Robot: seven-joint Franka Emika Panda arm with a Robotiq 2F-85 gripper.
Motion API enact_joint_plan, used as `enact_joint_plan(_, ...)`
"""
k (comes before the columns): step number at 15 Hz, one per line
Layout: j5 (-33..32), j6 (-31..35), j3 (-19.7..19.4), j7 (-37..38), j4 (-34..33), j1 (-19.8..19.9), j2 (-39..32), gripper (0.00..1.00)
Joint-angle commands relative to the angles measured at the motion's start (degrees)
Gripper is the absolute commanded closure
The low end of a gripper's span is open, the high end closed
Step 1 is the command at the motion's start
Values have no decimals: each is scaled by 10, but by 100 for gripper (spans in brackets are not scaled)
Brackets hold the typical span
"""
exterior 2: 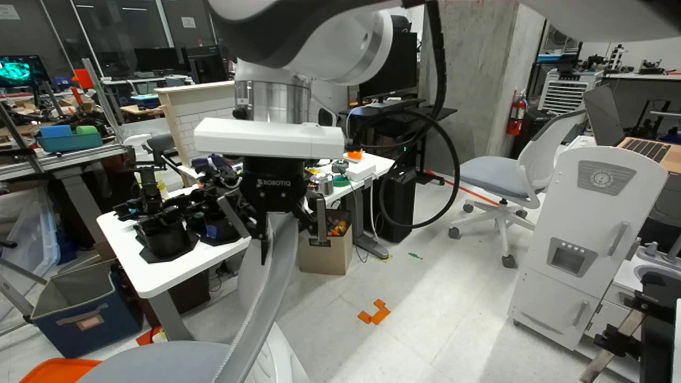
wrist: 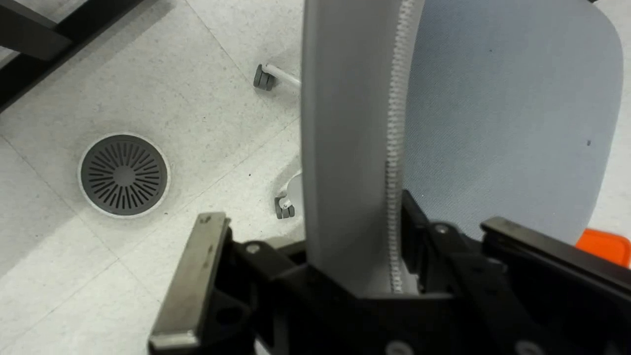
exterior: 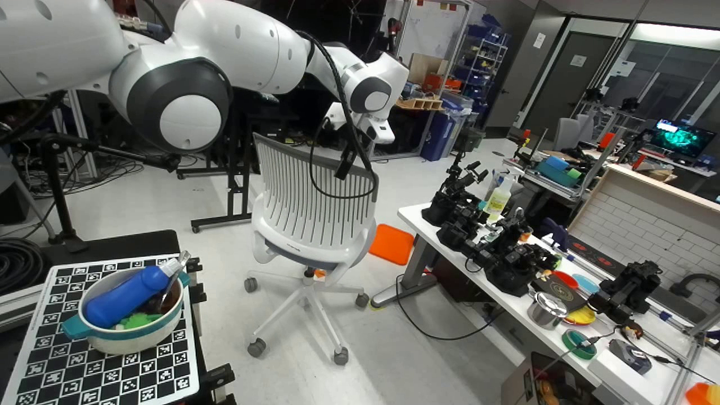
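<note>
Floor (exterior 2: pixel 436 340): pale speckled tile, well below the fingers (exterior 2: pixel 264 247).
Room: pretty busy lab-looking place, concrete pillar (exterior 2: pixel 473 80) way off behind and right of the fingers in an exterior view.
Table (exterior 2: pixel 151 274): 1, white, past the fingers too; the black gear (exterior 2: pixel 165 239) on it is too jumbled for me to count honestly.
Gripper (wrist: pixel 356 244): 1, fingers clamped on the backrest (wrist: pixel 352 123), one on either side.
Office chair (exterior: pixel 306 222): 1, right in the fingers, grey seat (wrist: pixel 508 113) below them.
Far chair (exterior 2: pixel 495 173): 1, well off to their right in an exterior view.
Casters (wrist: pixel 264 77): 2 show in the wrist view, down on the floor below the fingers.
Floor grate (wrist: pixel 124 175): 1, round and slotted, left of the fingers.
Pot (exterior: pixel 129 344): 1, teal rim, left of and lower than the fingers in an exterior view, 1 blue bottle (exterior: pixel 126 295) in it.
</note>
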State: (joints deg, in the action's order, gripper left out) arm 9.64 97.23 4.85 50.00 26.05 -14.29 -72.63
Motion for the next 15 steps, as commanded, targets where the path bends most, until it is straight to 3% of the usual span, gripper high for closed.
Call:
enact_joint_plan(1,3,-24,6,-15,11,14,-9,95)
enact_joint_plan(10,26,-48,30,-94,3,30,-14,95)
enact_joint_plan(11,25,-47,29,-101,1,31,-17,62)
enact_joint_plan(12,20,-41,25,-111,-2,30,-19,53)
enact_joint_plan(13,21,-28,20,-80,-11,23,-9,70)
enact_joint_plan(15,21,-34,20,-93,-11,25,-12,55)
